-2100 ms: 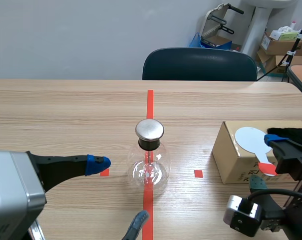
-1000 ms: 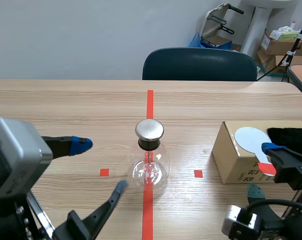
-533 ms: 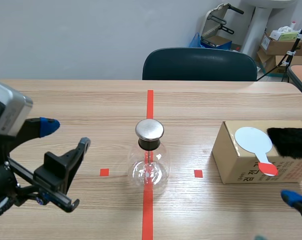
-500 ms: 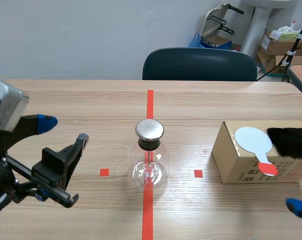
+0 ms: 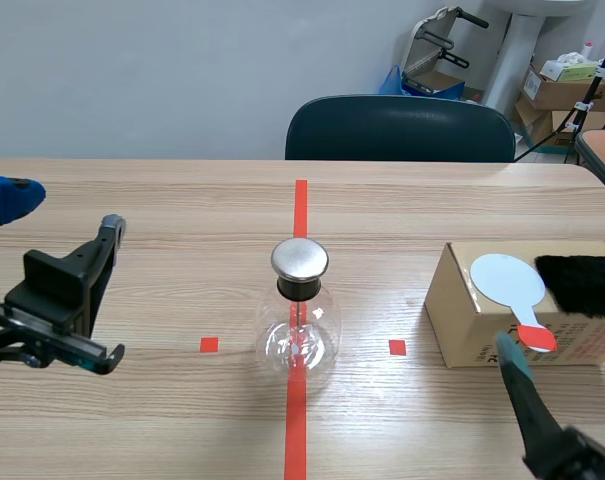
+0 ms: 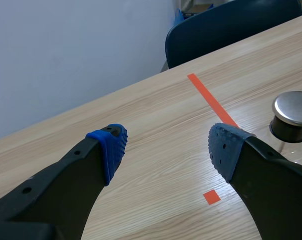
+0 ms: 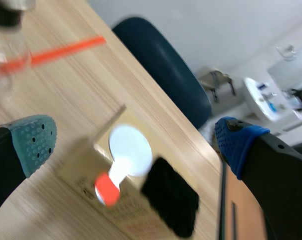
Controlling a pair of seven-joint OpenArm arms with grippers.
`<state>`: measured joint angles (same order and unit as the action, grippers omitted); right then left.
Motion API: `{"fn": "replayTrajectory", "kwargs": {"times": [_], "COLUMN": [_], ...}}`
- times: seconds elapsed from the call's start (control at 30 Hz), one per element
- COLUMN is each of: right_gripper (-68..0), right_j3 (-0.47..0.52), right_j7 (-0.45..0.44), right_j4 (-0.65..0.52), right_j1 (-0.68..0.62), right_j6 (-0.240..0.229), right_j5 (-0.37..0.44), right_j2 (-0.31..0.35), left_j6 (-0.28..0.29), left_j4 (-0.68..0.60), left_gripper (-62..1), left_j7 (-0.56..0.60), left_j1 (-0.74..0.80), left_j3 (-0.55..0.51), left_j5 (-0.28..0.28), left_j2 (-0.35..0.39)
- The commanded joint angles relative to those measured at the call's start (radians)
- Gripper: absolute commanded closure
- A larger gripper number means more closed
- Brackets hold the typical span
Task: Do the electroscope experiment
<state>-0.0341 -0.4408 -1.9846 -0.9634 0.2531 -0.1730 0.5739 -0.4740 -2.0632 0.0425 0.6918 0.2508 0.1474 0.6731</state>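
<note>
The electroscope, a round glass flask (image 5: pixel 298 338) with a metal cap (image 5: pixel 300 259), stands on the red tape line mid-table. In the left wrist view its cap (image 6: pixel 293 107) shows beside one finger. My left gripper (image 5: pixel 62 212) hangs open well left of the flask, holding nothing (image 6: pixel 168 147). On a cardboard box (image 5: pixel 477 320) at the right lie a white disc paddle (image 5: pixel 507 280) with a red handle and a black furry cloth (image 5: pixel 582 285). My right gripper (image 7: pixel 136 142) is open above and short of the box; the paddle (image 7: pixel 130 145) and cloth (image 7: pixel 170 197) lie ahead of it.
A dark blue chair (image 5: pixel 400 128) stands behind the table's far edge. Cardboard boxes (image 5: pixel 562 85) and other gear sit on the floor at the back right. Small red tape squares mark the wooden table (image 5: pixel 162 210) on either side of the flask.
My left gripper has swung away from the flask toward the table's left edge. My right gripper has risen near the front of the box.
</note>
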Motion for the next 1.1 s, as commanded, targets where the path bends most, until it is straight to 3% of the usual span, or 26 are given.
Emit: {"fn": "replayTrajectory", "kwargs": {"times": [0.0,0.13,0.4,0.53,0.6,0.8,0.93,1.07], "right_gripper": [-67.9,-67.9,-67.9,-67.9,-67.9,-67.9,-67.9,-67.9], "right_j3": [0.008,0.008,0.008,0.007,0.006,0.006,0.006,0.007], "right_j7": [0.001,0.055,0.191,0.253,0.276,0.290,0.307,0.385], "right_j4": [-0.015,-0.059,-0.066,-0.066,-0.066,-0.066,-0.066,-0.066], "right_j1": [0.043,0.125,0.292,0.358,0.387,0.407,0.407,0.407], "right_j6": [-0.036,-0.192,-0.565,-0.678,-0.701,-0.704,-0.704,-0.703], "right_j5": [0.034,0.118,0.268,0.319,0.346,0.438,0.447,0.446], "right_j2": [0.013,0.033,0.032,0.030,0.029,0.008,-0.034,-0.065], "left_j6": [-0.002,-0.002,-0.002,-0.003,-0.002,-0.002,-0.002,-0.002], "left_j4": [-0.021,-0.021,-0.023,-0.039,-0.048,-0.050,-0.050,-0.050], "left_gripper": [-37.5,-37.4,-37.4,-37.4,-37.4,-37.4,-37.4,-37.4], "left_j7": [0.054,0.161,0.266,0.282,0.276,0.275,0.275,0.275], "left_j1": [0.034,0.112,0.201,0.244,0.245,0.244,0.244,0.244], "left_j3": [-0.010,-0.024,-0.029,-0.029,-0.029,-0.029,-0.029,-0.029], "left_j5": [-0.003,-0.002,-0.002,-0.002,-0.002,-0.002,-0.002,-0.002], "left_j2": [0.006,0.006,0.012,0.021,0.023,0.023,0.022,0.022]}}
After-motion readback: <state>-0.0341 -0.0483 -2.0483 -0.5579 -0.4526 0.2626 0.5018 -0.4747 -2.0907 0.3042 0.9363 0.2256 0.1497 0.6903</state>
